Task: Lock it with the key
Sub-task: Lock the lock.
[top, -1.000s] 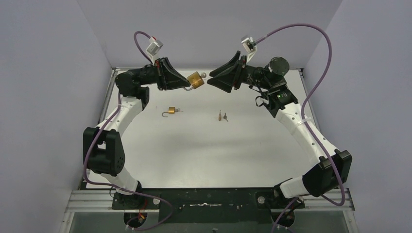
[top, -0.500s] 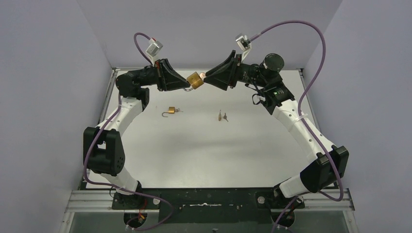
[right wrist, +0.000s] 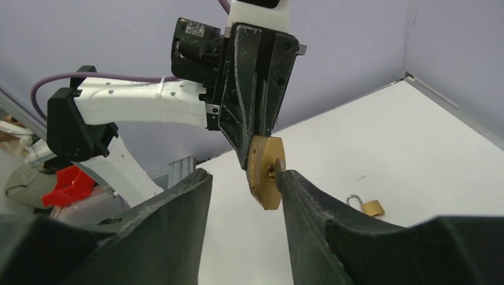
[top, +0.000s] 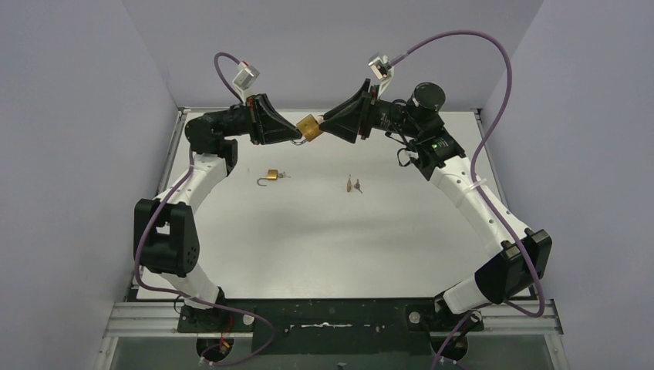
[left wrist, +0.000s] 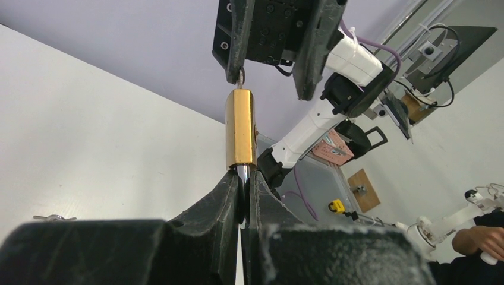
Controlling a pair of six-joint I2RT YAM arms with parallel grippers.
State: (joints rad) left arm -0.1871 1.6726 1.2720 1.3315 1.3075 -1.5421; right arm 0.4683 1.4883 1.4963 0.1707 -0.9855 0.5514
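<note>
Left wrist view: left gripper jaws pressed together, pinching the silver shackle of the brass padlock. The padlock body stands straight out from the fingertips, shackle end toward the left gripper and keyhole end pointing away. A short metal stem, apparently the key, sticks out of that far end. One finger of the right gripper touches it. The other finger stands off to the side with a clear gap.

Right wrist view: right gripper jaws spread, not clamping anything. The padlock sits between them with its keyhole face toward the camera. It is close against the right-hand finger and apart from the left-hand one.

Top external view: the padlock is held in the air over the far part of the table, between the left gripper and the right gripper, which meet tip to tip. Both arms reach in from their own sides.

On the table lies a small padlock with its shackle swung open, toward the left. Loose keys lie near the middle, well apart from it.
</note>
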